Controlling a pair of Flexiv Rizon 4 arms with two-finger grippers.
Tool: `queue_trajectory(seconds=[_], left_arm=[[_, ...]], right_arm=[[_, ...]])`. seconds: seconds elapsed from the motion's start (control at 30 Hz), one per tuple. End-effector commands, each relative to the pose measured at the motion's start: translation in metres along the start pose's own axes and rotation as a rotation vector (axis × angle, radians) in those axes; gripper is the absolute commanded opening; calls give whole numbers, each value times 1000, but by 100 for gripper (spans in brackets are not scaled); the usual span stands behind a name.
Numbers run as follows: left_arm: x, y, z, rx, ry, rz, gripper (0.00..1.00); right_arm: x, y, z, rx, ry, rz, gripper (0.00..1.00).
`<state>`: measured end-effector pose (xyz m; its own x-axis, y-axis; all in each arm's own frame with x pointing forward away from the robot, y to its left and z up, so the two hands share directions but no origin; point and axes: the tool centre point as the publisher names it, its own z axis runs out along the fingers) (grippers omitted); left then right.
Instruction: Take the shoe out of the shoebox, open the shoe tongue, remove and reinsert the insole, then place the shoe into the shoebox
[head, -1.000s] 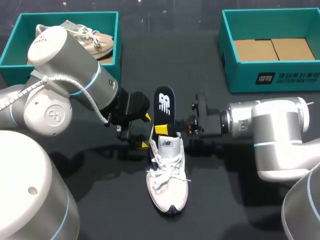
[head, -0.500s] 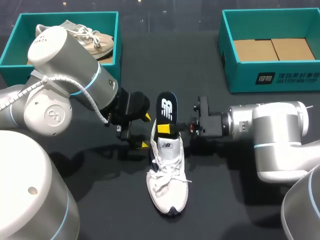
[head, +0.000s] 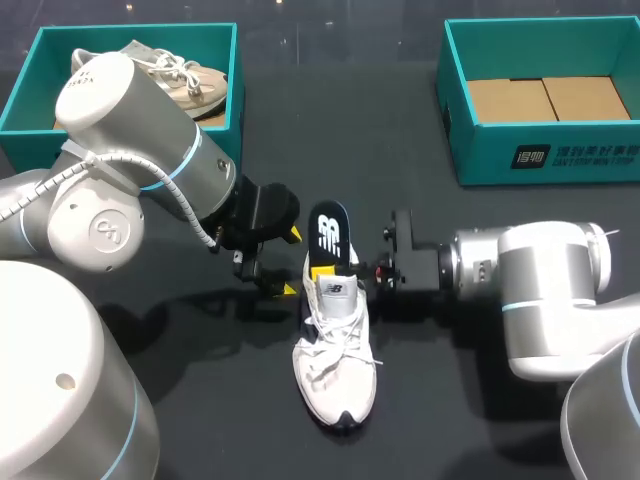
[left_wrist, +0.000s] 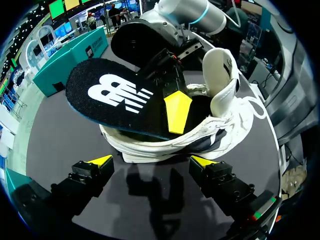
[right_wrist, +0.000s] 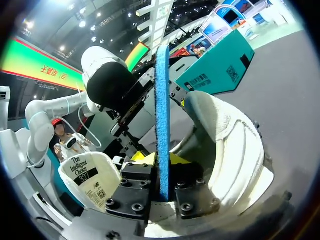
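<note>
The right tool (right_wrist: 162, 176) pinches the insole (head: 328, 228) in the shoe (head: 336, 350); the left tool (left_wrist: 152, 161), spread, waits at its ten o'clock.

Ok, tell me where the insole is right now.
In the head view it is mid-table: the insole stands pinched in the right claw, its lower end inside the white shoe's heel opening, with the open left claw just beside it.
</note>
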<state>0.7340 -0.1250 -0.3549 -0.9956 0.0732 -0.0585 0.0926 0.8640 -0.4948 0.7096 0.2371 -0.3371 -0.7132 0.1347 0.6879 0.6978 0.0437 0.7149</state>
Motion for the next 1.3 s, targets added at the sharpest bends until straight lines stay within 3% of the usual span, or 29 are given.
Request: queue_trajectory(seconds=[0.03,0.43,0.47,0.53,0.67,0.9,1.03,1.2,1.23,1.3], left_arm=[[0,1,0,1,0,1,100],[0,1,0,1,0,1,100],[0,1,0,1,0,1,100],[0,1,0,1,0,1,100],[0,1,0,1,0,1,100],[0,1,0,1,0,1,100],[0,1,0,1,0,1,100],[0,1,0,1,0,1,100],[0,1,0,1,0,1,100],[0,1,0,1,0,1,100]], right_arm=[[11,8,1,-3,-36,-28,42],[15,38,-8,33,-78,-95,36],[14,38,-9,32,-78,-97,28],[12,42,-12,26,-72,-96,0],[2,41,-14,20,-64,-71,0],[-8,16,-8,2,-39,12,0],[-8,-1,-4,-5,-32,48,0],[-3,-7,-4,-22,-35,33,0],[1,-5,-4,-21,-36,22,8],[4,-2,-5,-19,-42,1,34]])
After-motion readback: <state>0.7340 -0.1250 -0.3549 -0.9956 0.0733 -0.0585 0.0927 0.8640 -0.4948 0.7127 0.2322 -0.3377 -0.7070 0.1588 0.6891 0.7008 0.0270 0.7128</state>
